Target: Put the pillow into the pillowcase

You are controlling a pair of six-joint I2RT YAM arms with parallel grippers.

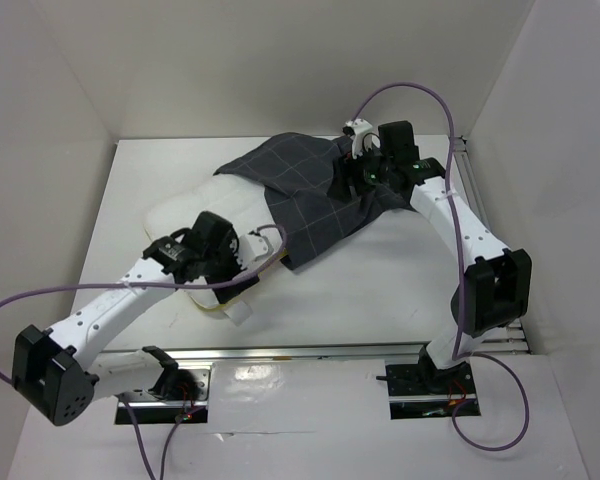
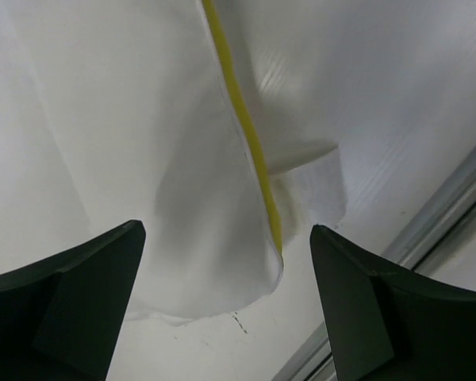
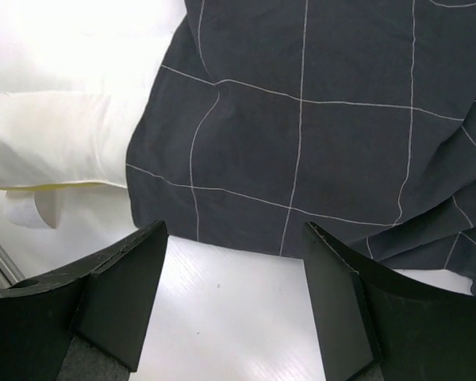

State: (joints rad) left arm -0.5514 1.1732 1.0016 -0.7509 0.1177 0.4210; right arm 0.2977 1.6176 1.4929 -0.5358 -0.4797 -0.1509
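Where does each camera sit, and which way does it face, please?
Top external: fixed above and behind, looking down at the table, pillow and pillowcase; left arm and right arm show.
Left wrist: on the left arm, looking down past its open left gripper at the pillow's yellow band.
Right wrist: on the right arm, looking down past its open right gripper at the pillowcase.
Shared: both wrist views show the yellow band and white tag.

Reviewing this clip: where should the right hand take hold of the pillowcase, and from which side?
Probably its near edge, where the pillowcase lies flat on bare table, clear of the pillow. Come down from above with the open right hand straddling that edge: the floppy cloth there should pinch up easily.
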